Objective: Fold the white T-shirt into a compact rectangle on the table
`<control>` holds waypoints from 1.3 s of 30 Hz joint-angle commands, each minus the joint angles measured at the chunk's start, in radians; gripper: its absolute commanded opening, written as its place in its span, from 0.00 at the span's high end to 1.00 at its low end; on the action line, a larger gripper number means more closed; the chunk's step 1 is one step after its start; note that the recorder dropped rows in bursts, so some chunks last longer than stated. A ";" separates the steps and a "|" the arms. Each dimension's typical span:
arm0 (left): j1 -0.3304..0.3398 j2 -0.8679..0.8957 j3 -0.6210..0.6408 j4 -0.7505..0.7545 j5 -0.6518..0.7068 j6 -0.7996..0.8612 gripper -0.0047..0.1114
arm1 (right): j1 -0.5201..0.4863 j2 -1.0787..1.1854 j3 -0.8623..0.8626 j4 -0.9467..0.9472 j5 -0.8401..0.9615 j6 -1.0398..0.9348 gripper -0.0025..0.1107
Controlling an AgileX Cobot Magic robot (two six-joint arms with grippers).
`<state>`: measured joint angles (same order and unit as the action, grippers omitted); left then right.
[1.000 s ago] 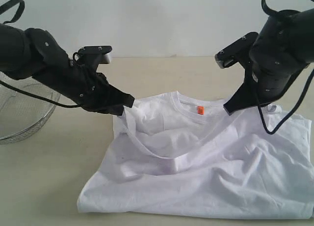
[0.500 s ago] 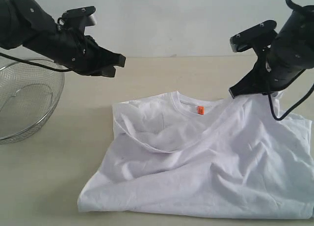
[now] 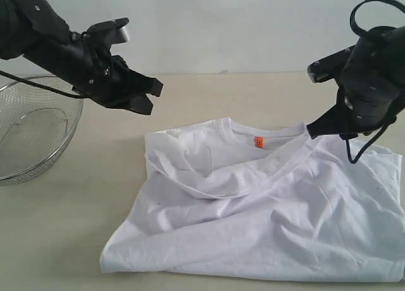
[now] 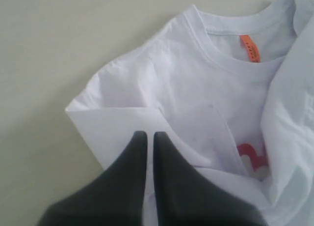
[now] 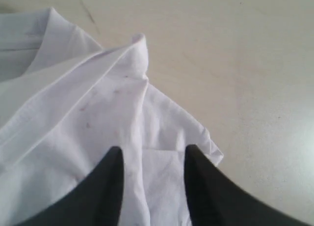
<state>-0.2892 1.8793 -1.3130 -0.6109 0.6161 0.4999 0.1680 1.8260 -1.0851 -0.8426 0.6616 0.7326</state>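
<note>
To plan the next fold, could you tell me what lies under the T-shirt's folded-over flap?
The chest of the same T-shirt: its collar, orange tag and a bit of red print peek out. The rest of the print is covered.

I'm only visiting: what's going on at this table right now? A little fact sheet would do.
Shirt: white T-shirt, rumpled, partly folded, lying on the table
Tag: orange neck tag showing at the collar
Left pincer: shut, holding nothing, above the shirt's corner
Right pincer: open, over the shirt's opposite edge
Basket: wire basket, apart from the shirt
</note>
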 commanded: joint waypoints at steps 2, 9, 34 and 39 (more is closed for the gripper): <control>0.001 -0.078 -0.010 0.002 0.079 0.013 0.92 | -0.050 -0.051 -0.005 0.082 0.021 -0.022 0.88; 0.001 -0.110 -0.006 0.002 0.149 0.013 0.92 | -0.027 -0.131 0.049 0.652 -0.011 -0.512 0.98; 0.001 -0.110 -0.006 -0.004 0.199 0.001 0.92 | 0.102 -0.037 0.198 0.853 -0.222 -0.636 0.98; 0.001 -0.110 -0.006 -0.004 0.201 0.001 0.92 | 0.102 -0.037 0.187 0.859 -0.252 -0.636 0.98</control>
<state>-0.2892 1.7767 -1.3130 -0.6109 0.8064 0.5080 0.2686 1.7917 -0.8883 0.0117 0.4280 0.1054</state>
